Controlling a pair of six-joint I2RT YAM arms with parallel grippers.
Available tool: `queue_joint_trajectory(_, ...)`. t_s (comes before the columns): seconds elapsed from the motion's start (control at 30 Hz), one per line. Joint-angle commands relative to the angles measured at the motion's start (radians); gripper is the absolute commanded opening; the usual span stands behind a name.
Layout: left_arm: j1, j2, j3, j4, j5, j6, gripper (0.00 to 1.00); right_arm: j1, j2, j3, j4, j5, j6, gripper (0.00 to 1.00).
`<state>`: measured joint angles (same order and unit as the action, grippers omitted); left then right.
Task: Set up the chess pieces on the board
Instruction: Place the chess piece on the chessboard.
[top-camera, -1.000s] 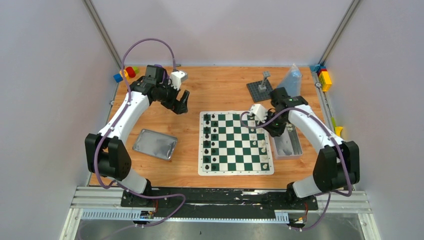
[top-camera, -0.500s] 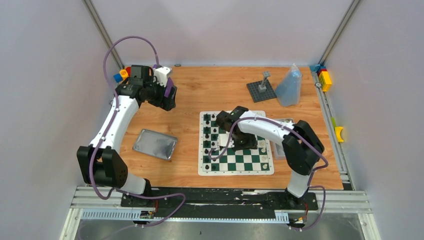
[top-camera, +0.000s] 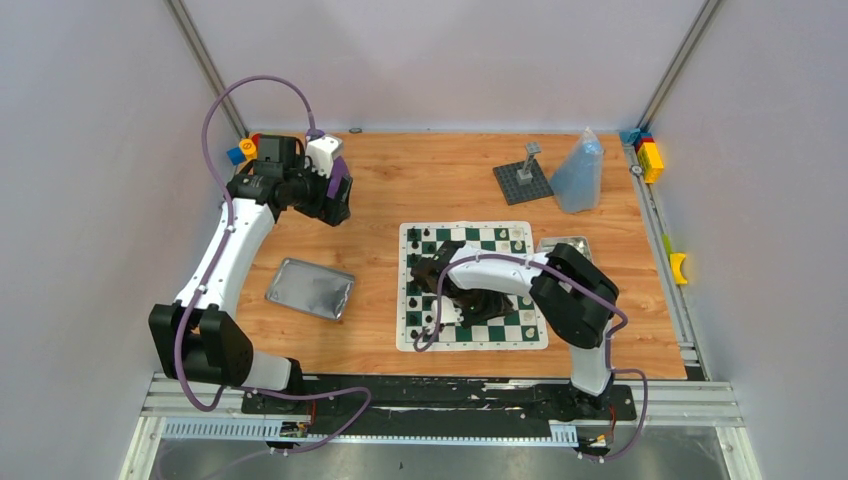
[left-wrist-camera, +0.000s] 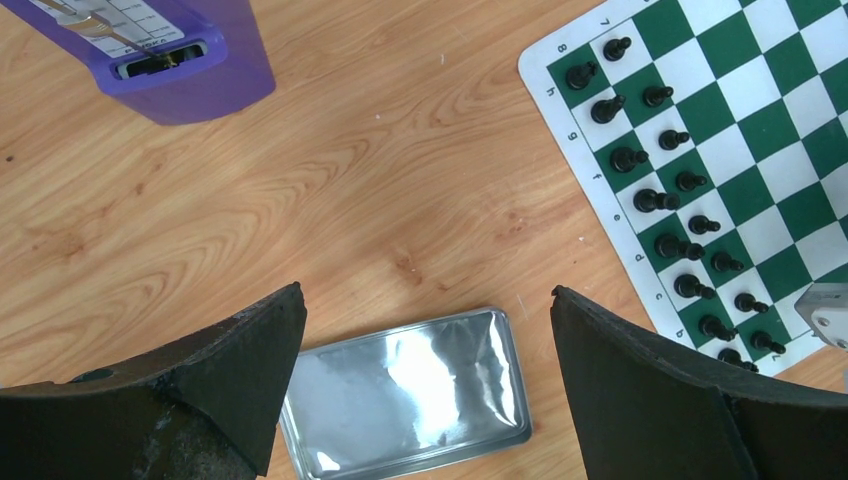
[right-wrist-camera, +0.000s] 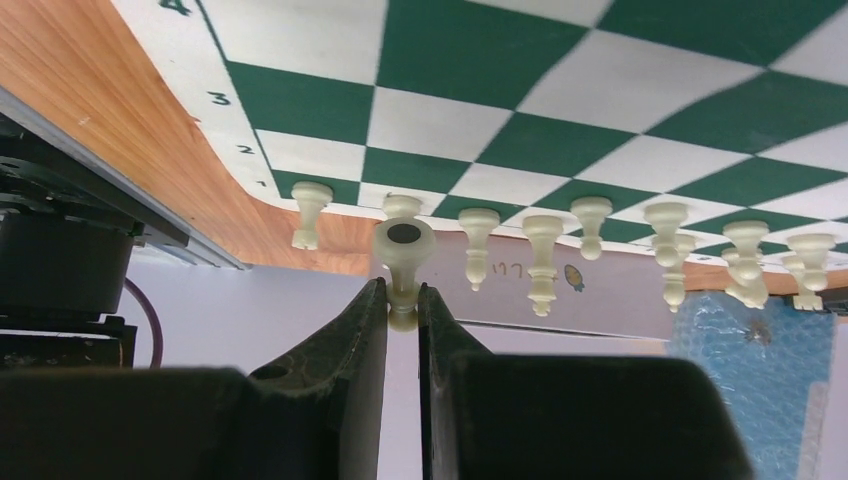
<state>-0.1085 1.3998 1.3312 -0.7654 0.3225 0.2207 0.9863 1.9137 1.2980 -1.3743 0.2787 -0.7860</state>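
Right gripper (right-wrist-camera: 402, 300): jaws clenched on one white piece (right-wrist-camera: 403, 262), low over the board (right-wrist-camera: 600, 90), near the standing white pieces (right-wrist-camera: 541, 262) at its edge. Left gripper (left-wrist-camera: 425, 295): jaws released, nothing between, above wood beside the tin (left-wrist-camera: 410, 385). Black pieces (left-wrist-camera: 650, 200): lined along the board's left side.

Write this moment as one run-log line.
left gripper: open, empty | right gripper: shut on white piece, above board | black pieces: set in rows
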Motion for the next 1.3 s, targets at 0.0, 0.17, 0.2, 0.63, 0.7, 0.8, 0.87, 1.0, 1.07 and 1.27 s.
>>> queue_joint_trajectory(0.0, 0.006, -0.036, -0.004, 0.027, 0.022, -0.020, 1.00, 0.022, 0.024, -0.022, -0.025, 0.017, 0.042, 0.13)
queue_joint_trajectory(0.17, 0.006, -0.035, -0.006, 0.029, 0.031, -0.022, 1.00, 0.037, 0.038, -0.035, -0.022, 0.014, 0.055, 0.14)
queue_joint_trajectory(0.2, 0.005, -0.035, -0.006, 0.029, 0.030, -0.022, 1.00, 0.038, 0.041, -0.037, -0.021, 0.013, 0.056, 0.14)
queue_joint_trajectory(0.63, 0.005, -0.036, -0.017, 0.036, 0.037, -0.019, 1.00, 0.041, 0.064, -0.046, -0.007, 0.013, 0.066, 0.19)
queue_joint_trajectory(0.7, 0.006, -0.036, -0.017, 0.035, 0.037, -0.019, 1.00, 0.042, 0.066, -0.044, -0.007, 0.013, 0.071, 0.20)
queue_joint_trajectory(0.8, 0.005, -0.036, -0.017, 0.036, 0.038, -0.019, 1.00, 0.042, 0.067, -0.044, -0.007, 0.015, 0.075, 0.23)
queue_joint_trajectory(0.87, 0.006, -0.036, -0.017, 0.036, 0.038, -0.018, 1.00, 0.042, 0.069, -0.041, -0.007, 0.014, 0.078, 0.24)
queue_joint_trajectory(1.0, 0.006, -0.037, -0.020, 0.035, 0.038, -0.019, 1.00, 0.042, 0.074, -0.037, -0.007, 0.010, 0.086, 0.25)
queue_joint_trajectory(1.07, 0.007, -0.038, -0.021, 0.035, 0.037, -0.017, 1.00, 0.042, 0.074, -0.038, -0.006, 0.010, 0.089, 0.25)
queue_joint_trajectory(1.27, 0.006, -0.034, -0.021, 0.036, 0.038, -0.016, 1.00, 0.040, 0.051, -0.022, -0.015, -0.002, 0.103, 0.32)
